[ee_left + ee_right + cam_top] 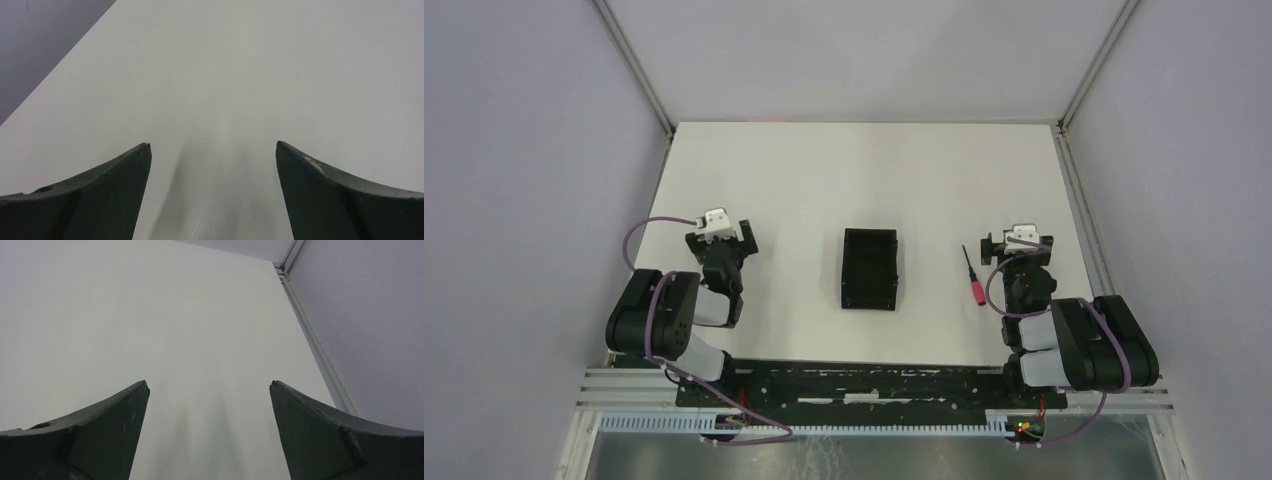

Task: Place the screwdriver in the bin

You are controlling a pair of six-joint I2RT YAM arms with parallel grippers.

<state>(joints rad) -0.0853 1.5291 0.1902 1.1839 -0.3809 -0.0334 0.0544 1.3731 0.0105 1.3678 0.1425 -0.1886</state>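
**On the table, right of the bin: screwdriver lying loose, both grippers spread**

Near the middle of the white table (824, 170), the bin (846, 270) is sitting with its open top facing up and its long side running from near to far. Nothing is showing inside it. To its right, and apart from it, the screwdriver (973, 276) is lying flat on the table. Its red handle is pointing toward the near edge and its thin black shaft toward the far edge, leaning slightly left.

Just right of the screwdriver, the right gripper (1020, 240) is hovering low over the table, not touching the tool. Its wrist camera is showing two dark fingers (325, 435) standing wide apart with only bare white surface between them. A metal rail (312, 340) and a grey wall (370, 315) are running along the right side of that view. The screwdriver is not appearing in that view.

Left of the bin and well apart from it, the left gripper (720, 238) is resting at about the same depth on the table. Its fingers (100, 195) are likewise spreading wide, holding nothing, with plain table between them and a grey wall at the far left corner.

Both arms are sitting folded back close to their bases at the near edge.
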